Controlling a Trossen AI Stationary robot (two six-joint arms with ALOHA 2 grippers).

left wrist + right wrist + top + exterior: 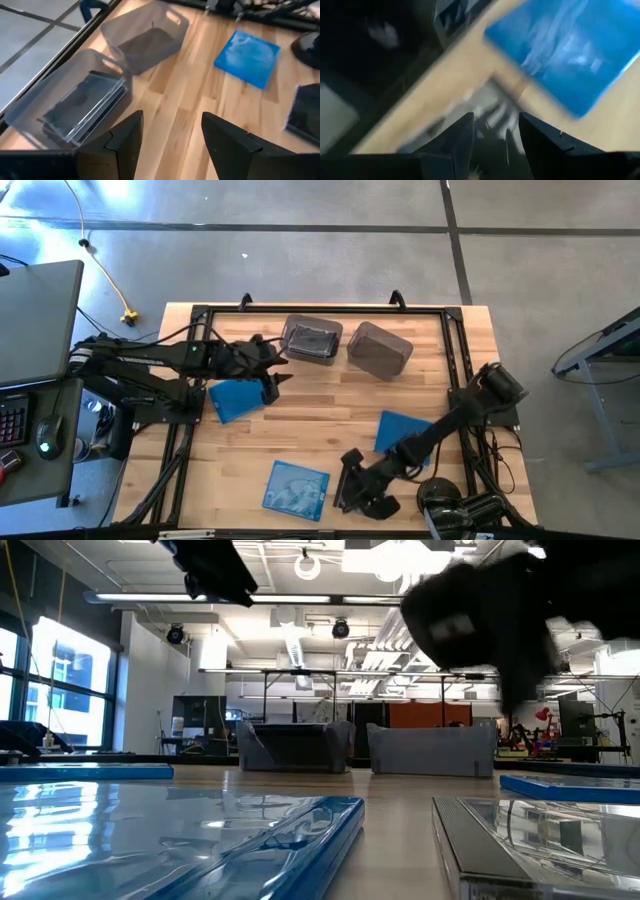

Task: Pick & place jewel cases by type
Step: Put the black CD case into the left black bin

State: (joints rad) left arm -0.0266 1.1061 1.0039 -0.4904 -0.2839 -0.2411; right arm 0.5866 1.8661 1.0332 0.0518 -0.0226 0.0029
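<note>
cases go by colour: dark ones sit in the left bin [312, 340]; left gripper [277, 372] hangs apart, empty; right gripper [352, 483] spreads over a dark case [485, 120].

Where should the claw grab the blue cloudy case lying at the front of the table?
The blue cloudy case lies flat on the table, so there is no handle and nothing sticking up. Probably best to come straight down from above and pinch two opposite edges, turning the claw to match its slight tilt. The right claw sits just beside it, so it is likely the nearer one.
</note>
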